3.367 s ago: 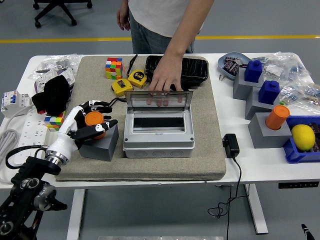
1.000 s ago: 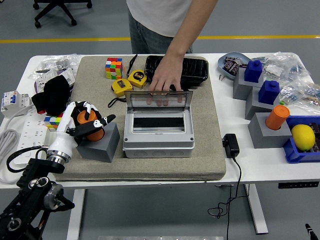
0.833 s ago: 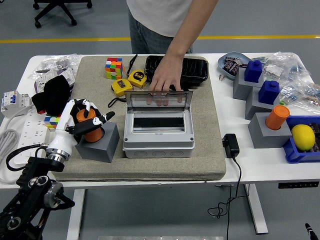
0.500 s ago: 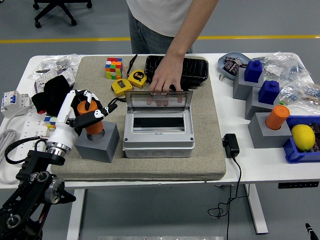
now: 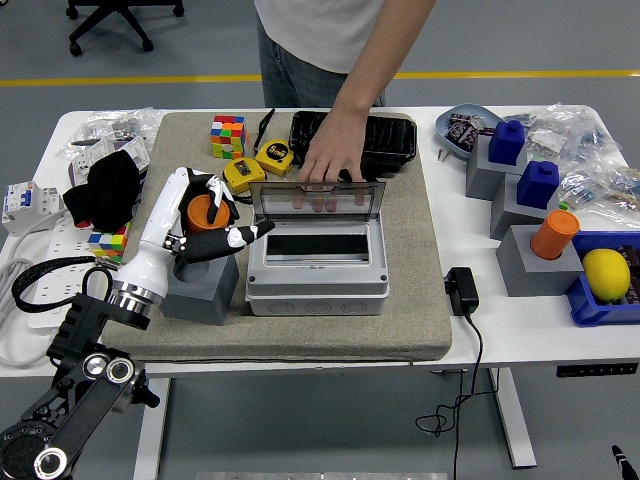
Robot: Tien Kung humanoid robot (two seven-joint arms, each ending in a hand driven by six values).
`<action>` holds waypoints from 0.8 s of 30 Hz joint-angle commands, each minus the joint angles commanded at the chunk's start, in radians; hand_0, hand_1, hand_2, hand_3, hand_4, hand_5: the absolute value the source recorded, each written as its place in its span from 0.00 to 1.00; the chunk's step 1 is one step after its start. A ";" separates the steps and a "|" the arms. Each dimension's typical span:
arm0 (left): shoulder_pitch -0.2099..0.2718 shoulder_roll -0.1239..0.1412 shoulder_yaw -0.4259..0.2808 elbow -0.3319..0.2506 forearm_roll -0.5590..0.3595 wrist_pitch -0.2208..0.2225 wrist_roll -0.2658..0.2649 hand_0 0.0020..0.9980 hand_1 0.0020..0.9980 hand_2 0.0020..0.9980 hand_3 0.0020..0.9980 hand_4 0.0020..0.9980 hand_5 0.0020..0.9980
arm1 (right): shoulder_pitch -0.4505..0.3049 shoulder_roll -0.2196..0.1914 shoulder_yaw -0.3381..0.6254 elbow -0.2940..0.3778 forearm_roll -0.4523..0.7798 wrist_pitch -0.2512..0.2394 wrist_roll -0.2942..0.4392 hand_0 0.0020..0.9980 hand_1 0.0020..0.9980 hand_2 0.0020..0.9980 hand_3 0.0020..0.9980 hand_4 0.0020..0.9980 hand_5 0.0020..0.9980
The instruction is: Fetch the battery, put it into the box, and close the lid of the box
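Battery point(image 5: 204, 212): orange, pinched in left hand point(image 5: 205, 222), lifted above grey block point(image 5: 203, 285).
Box point(image 5: 317, 265): open, lid point(image 5: 317, 205) propped by person's hand point(image 5: 326, 165).
Risk: loose pinch, possible drop short of box.

The dark marking on a yellow tape measure reads "5m"; the print on the small wrapped packets in the blue-grey bowl point(image 5: 462, 127) is too small and blurred to read.
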 joint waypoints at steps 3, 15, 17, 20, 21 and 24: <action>-0.008 0.010 0.041 -0.013 0.064 0.035 -0.005 0.03 0.00 0.03 0.02 1.00 0.14 | -0.001 0.000 0.001 0.000 -0.002 0.000 0.000 0.84 0.75 0.74 0.80 1.00 1.00; -0.067 0.021 0.178 0.002 0.203 0.088 0.007 0.03 0.00 0.03 0.02 1.00 0.13 | 0.001 -0.001 0.001 0.000 -0.005 0.000 -0.002 0.84 0.75 0.74 0.80 1.00 1.00; -0.080 0.022 0.202 0.010 0.202 0.089 0.005 0.03 0.00 0.03 0.02 1.00 0.13 | 0.002 -0.002 -0.001 0.000 -0.004 0.000 -0.002 0.84 0.75 0.74 0.80 1.00 1.00; -0.106 0.025 0.253 0.023 0.192 0.095 0.001 0.03 0.00 0.03 0.02 1.00 0.14 | 0.002 -0.003 -0.002 0.000 -0.004 0.000 -0.003 0.84 0.75 0.74 0.80 1.00 1.00; -0.121 0.025 0.276 0.032 0.187 0.098 0.000 0.03 0.00 0.03 0.02 1.00 0.14 | 0.003 -0.003 -0.001 0.000 -0.005 0.000 -0.003 0.84 0.75 0.74 0.80 1.00 1.00; -0.148 0.023 0.316 0.053 0.176 0.106 -0.005 0.03 0.00 0.02 0.02 1.00 0.13 | 0.005 -0.004 -0.001 0.000 -0.006 0.000 -0.003 0.84 0.75 0.74 0.80 1.00 1.00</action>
